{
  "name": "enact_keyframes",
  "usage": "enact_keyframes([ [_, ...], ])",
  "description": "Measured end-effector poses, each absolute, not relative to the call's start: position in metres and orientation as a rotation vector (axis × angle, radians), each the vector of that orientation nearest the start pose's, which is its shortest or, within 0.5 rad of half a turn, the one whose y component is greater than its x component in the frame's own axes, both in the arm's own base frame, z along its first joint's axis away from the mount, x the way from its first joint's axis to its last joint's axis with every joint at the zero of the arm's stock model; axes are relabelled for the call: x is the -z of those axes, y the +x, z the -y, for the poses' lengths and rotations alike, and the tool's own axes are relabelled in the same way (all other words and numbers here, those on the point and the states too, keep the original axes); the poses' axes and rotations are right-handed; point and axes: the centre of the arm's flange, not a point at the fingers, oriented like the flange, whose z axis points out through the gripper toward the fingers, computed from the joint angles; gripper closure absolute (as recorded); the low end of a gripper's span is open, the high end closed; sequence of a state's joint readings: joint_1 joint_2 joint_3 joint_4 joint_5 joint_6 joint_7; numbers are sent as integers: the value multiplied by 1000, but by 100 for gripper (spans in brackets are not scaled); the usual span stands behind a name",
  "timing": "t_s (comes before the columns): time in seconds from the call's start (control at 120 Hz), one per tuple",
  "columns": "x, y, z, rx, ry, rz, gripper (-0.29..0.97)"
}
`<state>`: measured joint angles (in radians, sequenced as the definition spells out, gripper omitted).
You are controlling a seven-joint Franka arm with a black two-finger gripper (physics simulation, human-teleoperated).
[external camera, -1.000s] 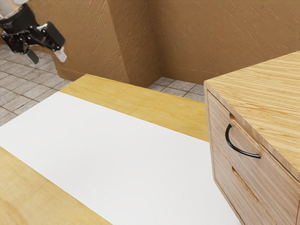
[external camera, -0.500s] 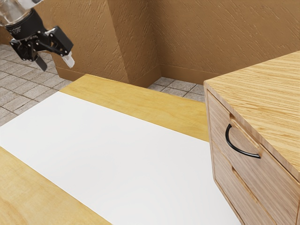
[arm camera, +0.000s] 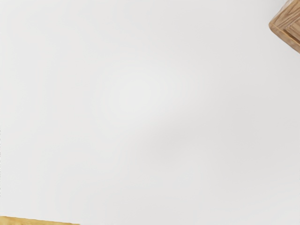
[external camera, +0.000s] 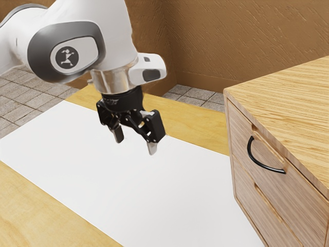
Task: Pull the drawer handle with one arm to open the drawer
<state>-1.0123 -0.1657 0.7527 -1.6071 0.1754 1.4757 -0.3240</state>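
Hovering open-fingered over white mat (external camera: 77, 154), hand (external camera: 135, 145) apart from drawer handle (external camera: 259, 160); wrist view: cabinet corner (arm camera: 288, 23).

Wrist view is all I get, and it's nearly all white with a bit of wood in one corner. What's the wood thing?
Observer: A corner of the wooden cabinet. It stands at the exterior view's right.
Operator: Does it have something to pull?
Observer: Yes, a black curved handle on the upper drawer, which looks shut.
Operator: Is my hand on it?
Observer: No. The gripper hangs over the white mat, to the exterior view's left of the handle.
Operator: Am I holding anything?
Observer: Nothing. The fingers are open and empty.
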Motion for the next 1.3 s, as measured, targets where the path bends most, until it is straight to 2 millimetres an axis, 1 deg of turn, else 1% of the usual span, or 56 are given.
enact_keyframes([
  [0.117, -664, 504, 66, 9, -3085, 184, 0],
  [0.175, -669, 504, 61, 13, -3085, 232, 0],
  [0.225, -673, 502, 66, 16, -3089, 232, 0],
  [0.3, -672, 500, 72, 0, -3095, 224, 0],
  [0.417, -667, 510, 87, -26, -3114, 170, 0],
  [0.475, -673, 514, 97, -3, -3116, 149, 0],
  [0.533, -678, 515, 109, 20, -3108, 132, 0],
  [0.592, -679, 517, 102, 24, -3088, 184, 0],
  [0.683, -679, 512, 92, 28, -3058, 247, 0],
  [0.742, -680, 508, 89, 31, -3040, 274, 0],
  [0.975, -673, 503, 92, 8, -3014, 305, 0],
  [1.1, -670, 502, 100, -4, -3015, 278, 0],
  [1.15, -669, 501, 106, -6, -3017, 254, 0],
  [1.208, -670, 496, 125, -2, -3021, 194, 0],
  [1.267, -669, 484, 159, 5, -3019, 86, 0],
  [1.3, -662, 474, 182, -11, -3011, 14, 0],
])
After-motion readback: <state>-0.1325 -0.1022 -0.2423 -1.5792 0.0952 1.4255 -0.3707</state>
